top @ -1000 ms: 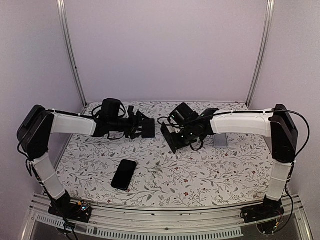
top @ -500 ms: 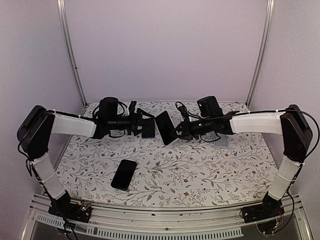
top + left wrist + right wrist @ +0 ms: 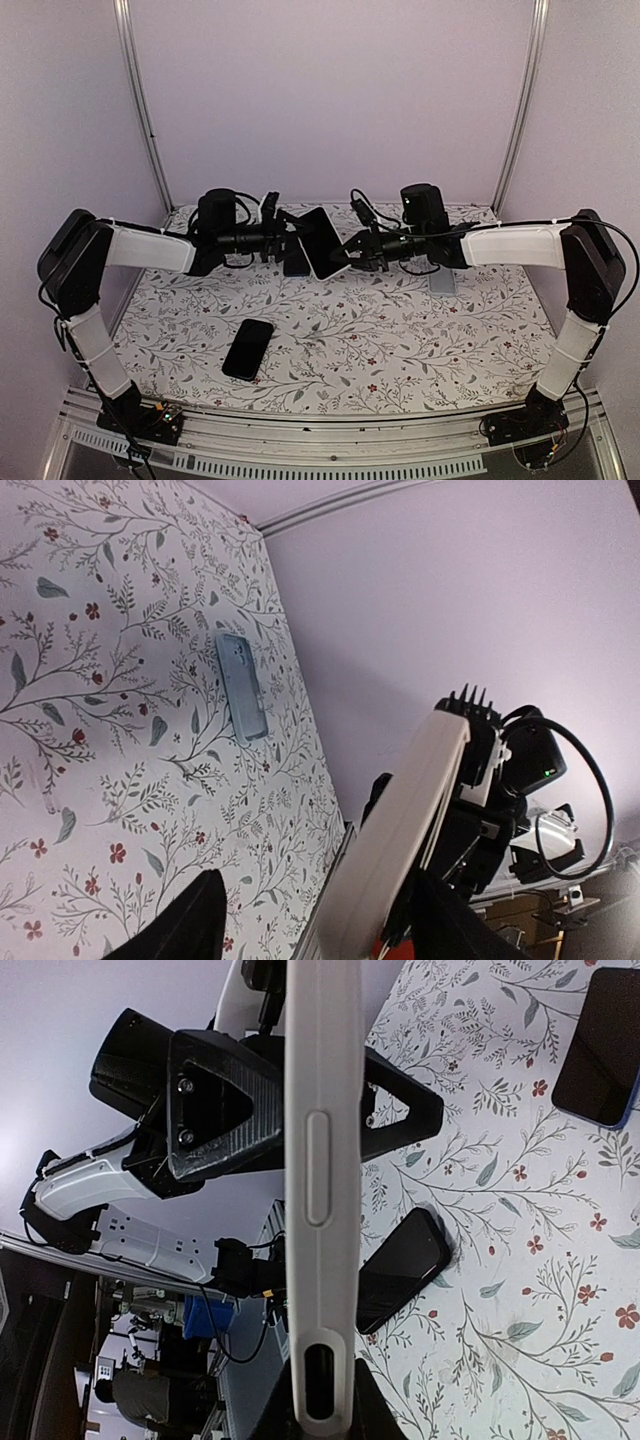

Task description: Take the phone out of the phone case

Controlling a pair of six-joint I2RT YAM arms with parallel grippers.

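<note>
the right hand (image 3: 352, 246) clamps one end of the smooth, pale grey, round-edged phone case (image 3: 322, 243) in mid-air above the floral-print worktop (image 3: 400, 340), its other end between the left hand's (image 3: 291, 249) spread black fingers.

Soft, even light with a lilac cast fills all three views. It seems to fall from above, for the dark phone (image 3: 248, 348) on the counter (image 3: 420, 340) throws only a thin shadow at its edge. I see no hard glare. From my left wrist, the fingers (image 3: 190, 920) of my left hand (image 3: 322, 890) are dark, blurred shapes. From my right wrist the pale case (image 3: 320, 1160) edge looks fairly crisp, the background beyond the counter bright in some places and dark in others.
</note>
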